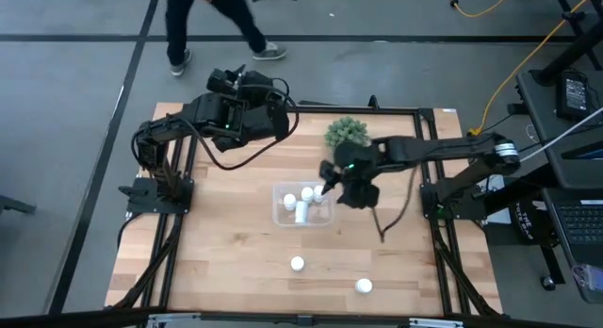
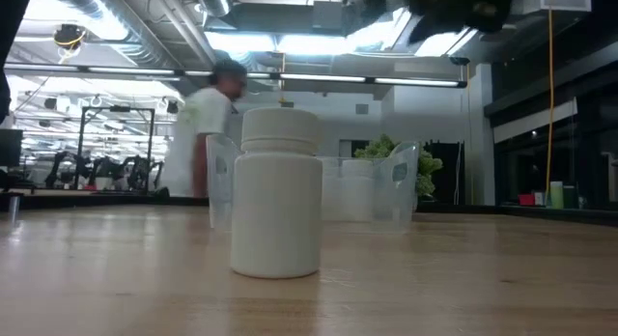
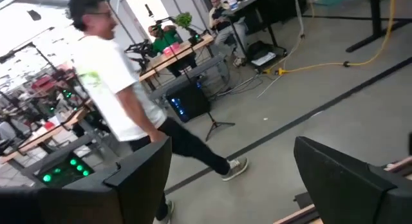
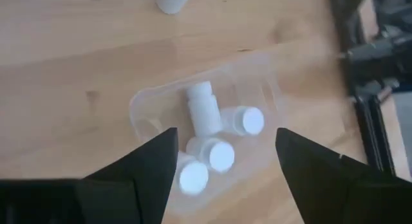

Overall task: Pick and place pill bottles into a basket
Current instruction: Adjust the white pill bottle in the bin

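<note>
The clear basket [image 1: 279, 215] sits at the table's middle and holds several white pill bottles [image 1: 303, 202]. In the right wrist view, one bottle [image 4: 203, 108] lies on its side in the basket [image 4: 138, 102] and the others stand upright. Two more bottles [image 1: 298, 264] [image 1: 364, 286] stand on the table nearer the front edge; one fills the low view [image 2: 278, 196]. My right gripper [image 1: 332, 188] hangs open and empty above the basket's right part [image 4: 225, 137]. My left gripper [image 1: 220, 80] is open and empty, raised past the table's far left edge [image 3: 232, 147].
A green spiky plant [image 1: 347, 132] stands just beyond the basket, at the far side. A person [image 1: 212, 22] walks on the floor beyond the far edge. A dark cable [image 1: 391, 220] hangs from my right arm over the table.
</note>
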Robot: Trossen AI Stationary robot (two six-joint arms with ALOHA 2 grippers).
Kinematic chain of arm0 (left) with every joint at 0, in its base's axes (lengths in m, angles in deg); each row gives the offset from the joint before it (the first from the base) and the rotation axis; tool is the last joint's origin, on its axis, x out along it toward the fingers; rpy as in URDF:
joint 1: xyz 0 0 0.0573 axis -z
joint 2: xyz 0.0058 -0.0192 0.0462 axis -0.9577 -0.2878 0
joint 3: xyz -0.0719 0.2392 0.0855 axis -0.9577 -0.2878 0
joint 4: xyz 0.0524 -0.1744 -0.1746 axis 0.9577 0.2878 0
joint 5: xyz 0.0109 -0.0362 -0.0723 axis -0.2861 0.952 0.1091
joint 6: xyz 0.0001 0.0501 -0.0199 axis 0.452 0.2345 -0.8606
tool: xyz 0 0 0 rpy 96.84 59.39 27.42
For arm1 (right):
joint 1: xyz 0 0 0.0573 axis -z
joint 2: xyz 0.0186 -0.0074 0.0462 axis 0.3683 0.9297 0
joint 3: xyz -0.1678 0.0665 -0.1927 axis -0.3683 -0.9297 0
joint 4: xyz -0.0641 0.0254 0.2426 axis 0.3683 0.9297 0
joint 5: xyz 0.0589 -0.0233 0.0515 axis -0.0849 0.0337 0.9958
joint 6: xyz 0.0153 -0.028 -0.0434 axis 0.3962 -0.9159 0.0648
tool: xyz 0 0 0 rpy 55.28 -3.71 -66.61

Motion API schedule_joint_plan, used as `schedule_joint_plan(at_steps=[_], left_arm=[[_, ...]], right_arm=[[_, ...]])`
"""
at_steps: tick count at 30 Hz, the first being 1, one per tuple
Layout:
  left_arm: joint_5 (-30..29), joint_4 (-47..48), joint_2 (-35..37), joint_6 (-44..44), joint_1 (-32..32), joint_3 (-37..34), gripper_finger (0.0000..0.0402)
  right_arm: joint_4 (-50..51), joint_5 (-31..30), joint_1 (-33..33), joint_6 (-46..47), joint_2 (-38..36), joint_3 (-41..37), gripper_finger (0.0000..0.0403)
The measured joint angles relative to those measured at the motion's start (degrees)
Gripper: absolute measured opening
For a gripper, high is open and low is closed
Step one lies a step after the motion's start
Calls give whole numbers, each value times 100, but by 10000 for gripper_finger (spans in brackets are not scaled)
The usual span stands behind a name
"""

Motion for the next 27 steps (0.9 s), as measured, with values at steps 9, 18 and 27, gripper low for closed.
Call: schedule_joint_plan(at_steps=[9, 18, 27], left_arm=[[-1, 1, 0, 110, 432, 0, 320], [-17, 2, 0, 115, 483, 0, 320], [-15, 13, 0, 120, 467, 0, 320]], right_arm=[[-339, 46, -117, -474, 1429, 516, 264], [-22, 48, -117, -502, 2280, 1287, 265], [-21, 48, -119, -487, 2662, 1344, 265]])
